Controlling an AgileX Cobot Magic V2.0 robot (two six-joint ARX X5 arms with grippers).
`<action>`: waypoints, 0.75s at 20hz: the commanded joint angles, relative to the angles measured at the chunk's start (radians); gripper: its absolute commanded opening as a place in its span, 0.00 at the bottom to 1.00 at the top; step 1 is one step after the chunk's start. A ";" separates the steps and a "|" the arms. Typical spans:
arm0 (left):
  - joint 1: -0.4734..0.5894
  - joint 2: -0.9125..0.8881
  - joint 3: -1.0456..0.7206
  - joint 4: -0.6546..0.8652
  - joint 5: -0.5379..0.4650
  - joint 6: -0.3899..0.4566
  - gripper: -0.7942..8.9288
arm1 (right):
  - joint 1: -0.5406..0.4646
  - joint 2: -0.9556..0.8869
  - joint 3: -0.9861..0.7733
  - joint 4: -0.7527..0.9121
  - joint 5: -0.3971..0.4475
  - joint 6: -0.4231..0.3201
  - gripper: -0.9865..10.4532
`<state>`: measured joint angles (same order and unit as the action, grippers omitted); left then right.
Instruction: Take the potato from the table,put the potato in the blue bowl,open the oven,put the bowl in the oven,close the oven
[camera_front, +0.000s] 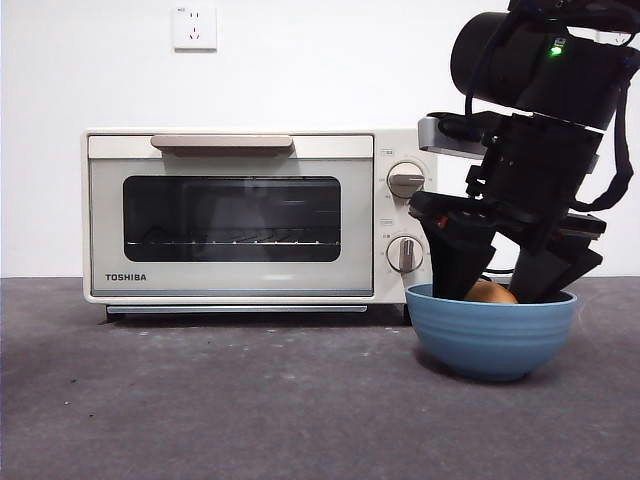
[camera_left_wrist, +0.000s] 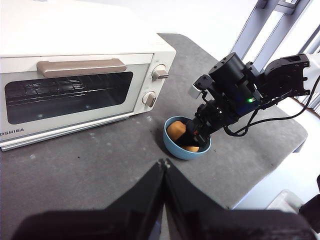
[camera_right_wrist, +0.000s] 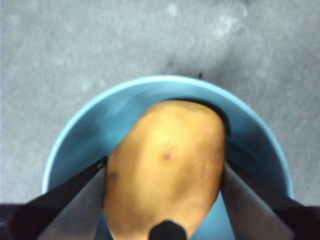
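The right gripper (camera_front: 500, 290) is inside the blue bowl (camera_front: 492, 340), jaws on either side of the potato (camera_right_wrist: 167, 167), seemingly gripping it; release appears pending. The left gripper (camera_left_wrist: 162, 165) waits clenched, nearer. The oven (camera_front: 255, 215), left of the bowl, remains closed: opening, loading and closing are left.

TOSHIBA wordmark showing in dark capitals on oven (camera_front: 255, 215) door, lower corner of cream front panel, below dark glass window, far across front from right gripper (camera_front: 500, 285) working in bowl. Same wordmark showing cut off at picture edge in left wrist view, last letters only. Small markings sitting by two silver knobs (camera_front: 405, 180), nearer to that gripper, too small for reading. No other text showing legibly.
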<state>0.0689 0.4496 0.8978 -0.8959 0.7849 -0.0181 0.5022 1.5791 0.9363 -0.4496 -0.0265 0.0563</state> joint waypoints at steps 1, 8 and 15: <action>-0.002 -0.001 0.001 0.004 -0.003 0.016 0.07 | 0.003 -0.003 -0.006 -0.008 -0.001 0.014 0.45; -0.002 0.037 0.001 0.045 -0.025 0.015 0.07 | 0.003 -0.167 -0.004 -0.046 -0.001 0.030 0.48; -0.047 0.260 0.001 0.336 -0.024 -0.023 0.07 | 0.003 -0.549 -0.004 -0.185 -0.001 0.038 0.47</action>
<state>0.0254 0.6994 0.8978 -0.5732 0.7612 -0.0303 0.5037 1.0321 0.9363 -0.6365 -0.0261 0.0834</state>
